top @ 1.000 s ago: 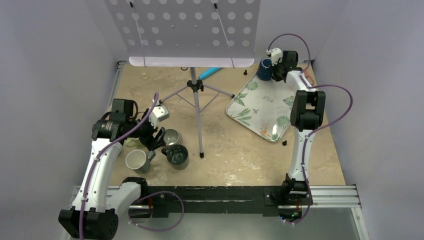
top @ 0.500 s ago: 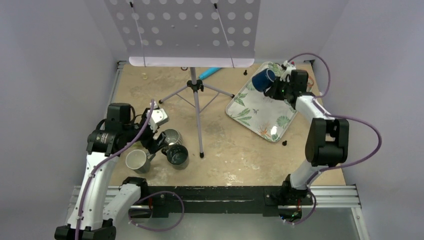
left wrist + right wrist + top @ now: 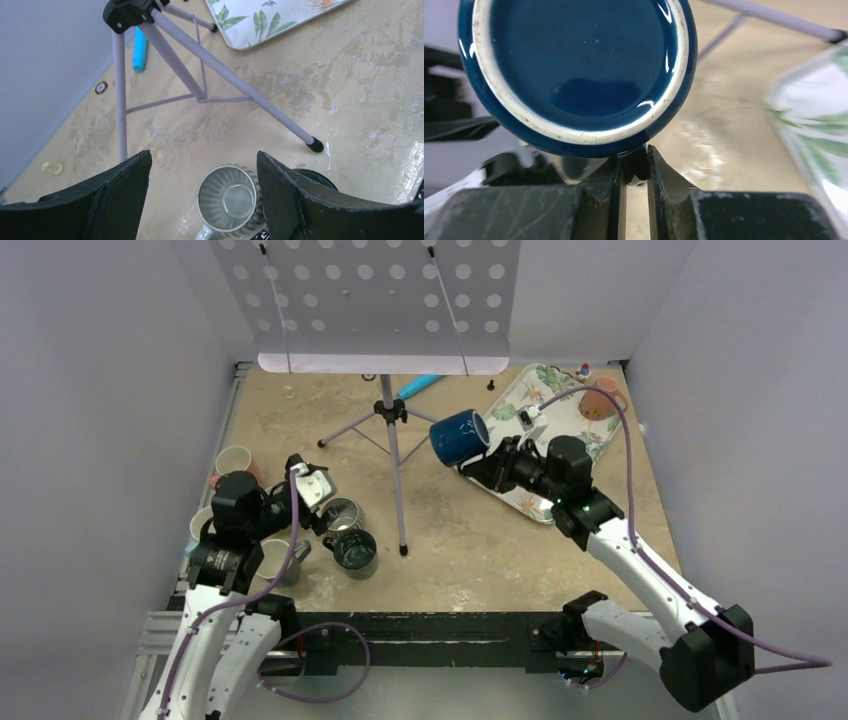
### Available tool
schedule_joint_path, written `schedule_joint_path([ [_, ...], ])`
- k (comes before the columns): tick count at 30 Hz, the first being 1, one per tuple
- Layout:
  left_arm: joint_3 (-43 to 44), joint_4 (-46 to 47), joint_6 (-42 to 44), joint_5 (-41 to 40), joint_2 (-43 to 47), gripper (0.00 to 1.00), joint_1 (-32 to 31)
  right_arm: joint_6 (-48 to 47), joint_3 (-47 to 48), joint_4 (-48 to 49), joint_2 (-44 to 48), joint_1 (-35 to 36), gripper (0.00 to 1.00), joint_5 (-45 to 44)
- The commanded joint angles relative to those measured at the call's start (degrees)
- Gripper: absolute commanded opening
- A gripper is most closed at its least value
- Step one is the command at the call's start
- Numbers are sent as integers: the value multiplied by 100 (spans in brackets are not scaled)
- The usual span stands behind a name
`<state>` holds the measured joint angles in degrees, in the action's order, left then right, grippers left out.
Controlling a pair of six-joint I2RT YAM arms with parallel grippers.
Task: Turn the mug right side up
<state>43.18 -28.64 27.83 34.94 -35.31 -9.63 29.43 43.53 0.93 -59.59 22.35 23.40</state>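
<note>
The dark blue mug (image 3: 459,436) is held in the air, tipped on its side, just left of the leaf-print tray (image 3: 522,408). My right gripper (image 3: 496,464) is shut on its handle. In the right wrist view the mug's base (image 3: 574,65), with its white ring, faces the camera, and the gripper (image 3: 636,161) pinches the handle below it. My left gripper (image 3: 318,522) is open and empty over a grey ribbed mug (image 3: 232,200), which stands upright on the table.
A music stand tripod (image 3: 390,415) stands mid-table. Upright mugs cluster at the left: the ribbed one (image 3: 345,513), a dark one (image 3: 355,550), a grey one (image 3: 272,562), a pink one (image 3: 233,462). An orange mug (image 3: 600,402) sits at the back right. A blue marker (image 3: 420,386) lies at the back.
My right arm swung from the back right corner toward the table's middle, carrying the blue mug off the tray and tipping it. My left arm drew back a little.
</note>
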Motion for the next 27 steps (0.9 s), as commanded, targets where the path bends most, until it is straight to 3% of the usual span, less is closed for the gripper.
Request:
schedule_joint_path([
  [1,-411,1541,121,645,336,80,-57,1099,-243,1162,587,935,0,-308],
  [4,-285,1732,-279,900,326,78,-69,1500,-334,1629,639,1625,0,-599],
  [10,76,1598,-592,1376,359,78,-103,1657,134,2175,-159,2743,0,-715],
  [13,145,1513,-663,1600,354,78,-101,1671,420,2393,-549,3091,0,-670],
  [23,66,1371,-465,1196,227,70,-101,1697,1078,2794,-1535,3764,0,-212],
  [25,95,1555,-732,1209,218,63,-101,1715,1125,2820,-1698,3768,0,-120],
  [27,179,1624,-1043,1217,186,44,-100,1717,1123,2856,-1770,3768,0,-102],
])
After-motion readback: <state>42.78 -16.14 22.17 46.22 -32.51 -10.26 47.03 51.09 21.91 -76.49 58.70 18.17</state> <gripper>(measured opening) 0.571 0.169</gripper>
